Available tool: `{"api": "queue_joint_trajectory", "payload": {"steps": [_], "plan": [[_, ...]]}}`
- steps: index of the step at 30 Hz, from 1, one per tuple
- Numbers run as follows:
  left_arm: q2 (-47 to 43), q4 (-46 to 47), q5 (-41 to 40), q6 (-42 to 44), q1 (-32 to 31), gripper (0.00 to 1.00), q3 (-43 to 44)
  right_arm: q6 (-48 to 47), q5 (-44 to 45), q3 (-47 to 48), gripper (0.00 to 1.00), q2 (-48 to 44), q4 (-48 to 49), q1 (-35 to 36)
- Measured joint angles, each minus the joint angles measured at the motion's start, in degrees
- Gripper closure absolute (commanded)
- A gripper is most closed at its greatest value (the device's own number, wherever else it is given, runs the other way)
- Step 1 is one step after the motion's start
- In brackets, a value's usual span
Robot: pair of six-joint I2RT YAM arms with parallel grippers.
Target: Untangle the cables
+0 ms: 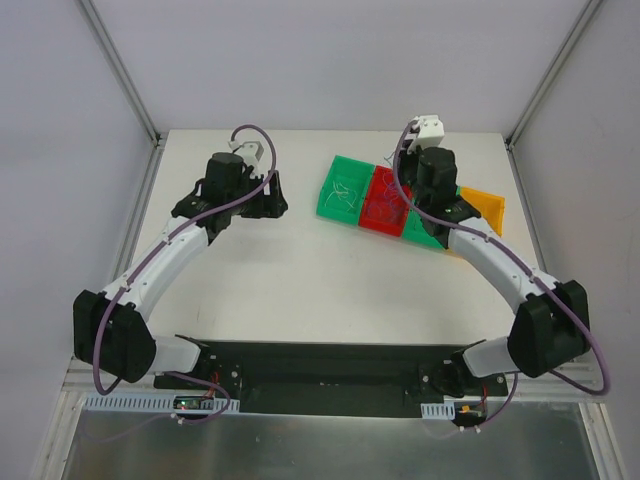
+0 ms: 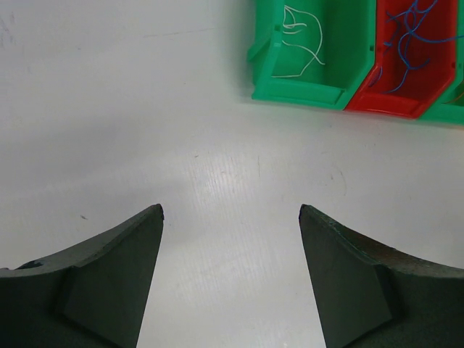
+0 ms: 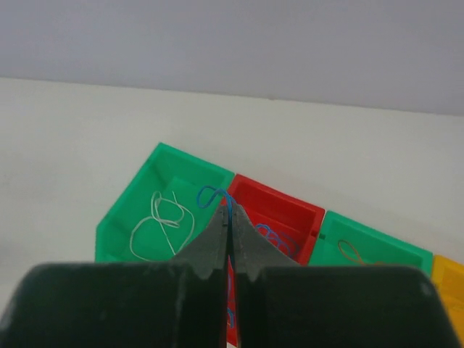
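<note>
My right gripper (image 3: 228,206) is shut on a thin blue cable (image 3: 210,194), whose loop sticks out past the fingertips above the red bin (image 3: 290,210). More blue strands (image 3: 272,235) lie in that bin. A white cable (image 3: 163,221) lies in the left green bin (image 3: 145,190), and a yellow-orange cable (image 3: 350,251) in the right green bin (image 3: 384,250). From above, the right gripper (image 1: 420,200) hangs over the bins. My left gripper (image 2: 230,210) is open and empty over bare table, and stands left of the bins in the top view (image 1: 272,195).
Several bins stand in a slanted row at the back right: green (image 1: 343,188), red (image 1: 383,205), green (image 1: 420,232) and orange (image 1: 487,208). In the left wrist view the green bin (image 2: 348,43) and the red bin (image 2: 435,80) lie ahead to the right.
</note>
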Motion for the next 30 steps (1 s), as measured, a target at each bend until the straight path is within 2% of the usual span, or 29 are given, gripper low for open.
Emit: {"api": "queue_joint_trajectory", "payload": {"steps": [7, 14, 16, 19, 24, 27, 30], "plan": [[1.4, 0.0, 2.3, -0.7, 0.7, 0.25, 0.0, 0.4, 0.8, -1.3, 1.00, 12.3, 0.1, -1.3], [1.5, 0.0, 3.1, -1.2, 0.7, 0.25, 0.0, 1.6, 2.0, 2.6, 0.98, 22.0, -3.7, -1.8], [1.4, 0.0, 3.1, -1.3, 0.7, 0.25, 0.0, 2.2, 2.6, 4.3, 0.91, 23.3, -4.6, -2.0], [1.4, 0.0, 3.5, -1.3, 0.7, 0.25, 0.0, 2.8, 2.7, 7.1, 0.73, 25.1, -5.9, -2.3], [1.0, 0.0, 3.8, -1.3, 0.7, 0.25, 0.0, 3.1, 2.7, 7.8, 0.54, 24.8, -7.7, -2.4], [0.6, 0.0, 3.8, -1.3, 0.7, 0.25, 0.0, 3.2, 2.8, 7.8, 0.41, 23.0, -10.2, -2.4], [0.0, 0.0, 3.9, -1.3, 0.7, 0.25, 0.0, 3.0, 4.2, 5.9, 0.28, 17.2, -12.5, -1.8]]}}
